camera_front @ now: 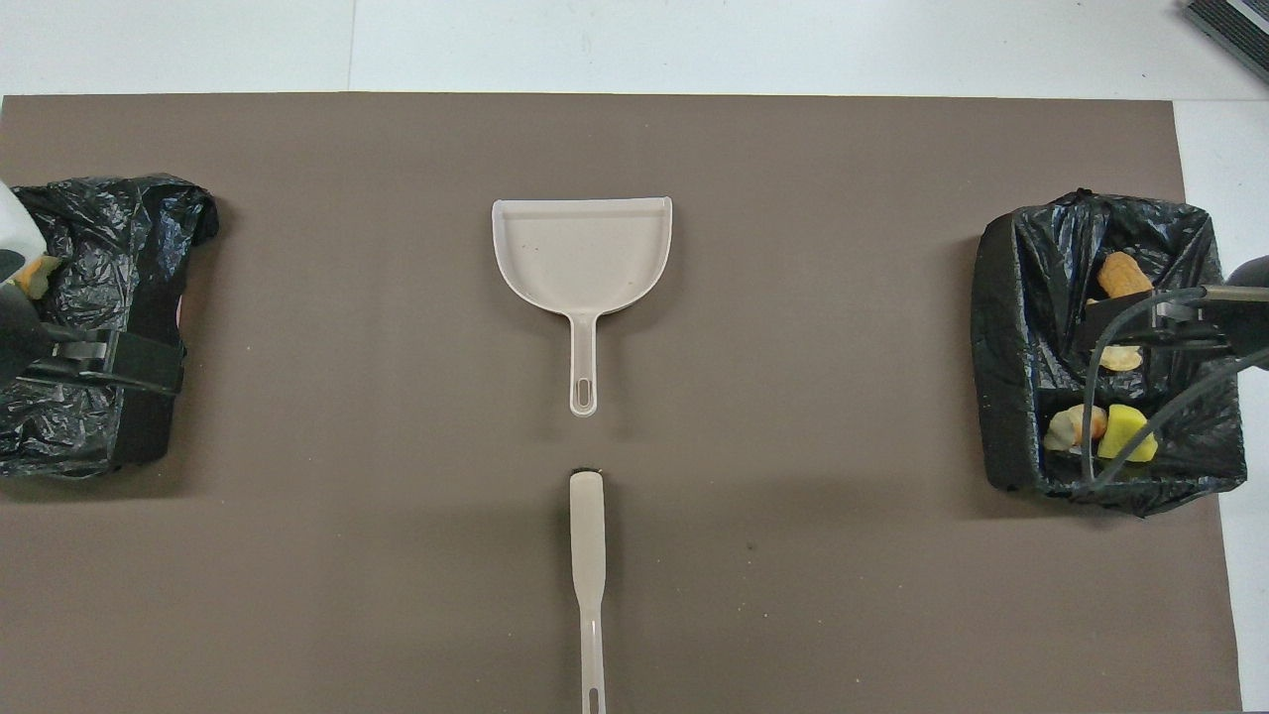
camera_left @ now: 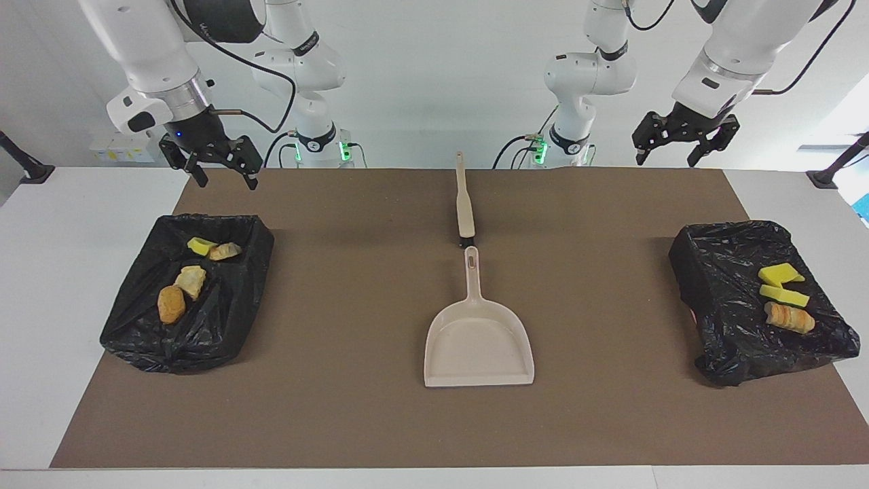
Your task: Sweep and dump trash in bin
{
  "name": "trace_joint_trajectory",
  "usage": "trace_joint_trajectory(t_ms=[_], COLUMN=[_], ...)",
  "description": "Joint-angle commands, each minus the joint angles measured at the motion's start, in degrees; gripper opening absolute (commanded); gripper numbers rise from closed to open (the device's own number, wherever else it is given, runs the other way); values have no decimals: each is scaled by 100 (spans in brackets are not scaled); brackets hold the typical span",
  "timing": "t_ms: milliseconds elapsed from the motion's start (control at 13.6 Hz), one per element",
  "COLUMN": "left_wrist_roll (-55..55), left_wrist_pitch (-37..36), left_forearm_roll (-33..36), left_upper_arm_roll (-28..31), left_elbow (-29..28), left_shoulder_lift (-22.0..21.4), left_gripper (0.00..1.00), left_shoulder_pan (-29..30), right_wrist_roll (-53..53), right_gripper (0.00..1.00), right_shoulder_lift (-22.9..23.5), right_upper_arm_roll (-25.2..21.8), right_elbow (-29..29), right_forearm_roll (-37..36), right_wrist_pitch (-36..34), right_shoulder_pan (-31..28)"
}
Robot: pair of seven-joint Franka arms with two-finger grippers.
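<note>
Trash lies in two black-lined bins, none of it on the brown mat [camera_left: 339, 421].

Nearest to me, along the table's mid-line, rests the beige brush [camera_left: 464, 204], its handle pointing toward my bases. Just past its tip, not touching, lies the beige dustpan [camera_left: 478, 339], handle toward me and open mouth away.

My right gripper [camera_left: 216, 166] hangs in the air over the right-end bin at the right arm's end, jaws apart and holding nothing. That bin [camera_left: 231, 319] holds four pieces: one yellow foam chunk [camera_left: 200, 246] beside a tan lump [camera_left: 225, 252], then a pale lump [camera_left: 191, 280], then an orange lump [camera_left: 170, 304] farthest out.

My left gripper [camera_left: 681, 136] hangs raised over the near edge of the table at the left arm's end, jaws apart and holding nothing. The left-end bin [camera_left: 713, 305] holds three pieces in a row: two yellow foam chunks [camera_left: 781, 274], one farther out than the other, then an orange striped lump [camera_left: 789, 318] farthest from me.
</note>
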Motion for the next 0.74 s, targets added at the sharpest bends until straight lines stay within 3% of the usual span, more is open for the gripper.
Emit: trace_joint_trajectory(t_ms=[0,663], left_wrist_roll=[81,90], left_wrist_pitch=[365,462], left_forearm_roll=[66,66], left_upper_arm_roll=[-32,-32], left_elbow=[-238,-256], left_shoulder_lift=[-149,-149], left_gripper=[100,100], left_shoulder_pan=[163,181], right_wrist_roll=[-151,-151], right_gripper=[100,100], right_shoulder_lift=[-85,-85], right_upper_arm_roll=[10,10], right_elbow=[-88,-79], right_forearm_roll=[76,76], right_wrist_pitch=[75,75], right_shoulder_pan=[-29,-29])
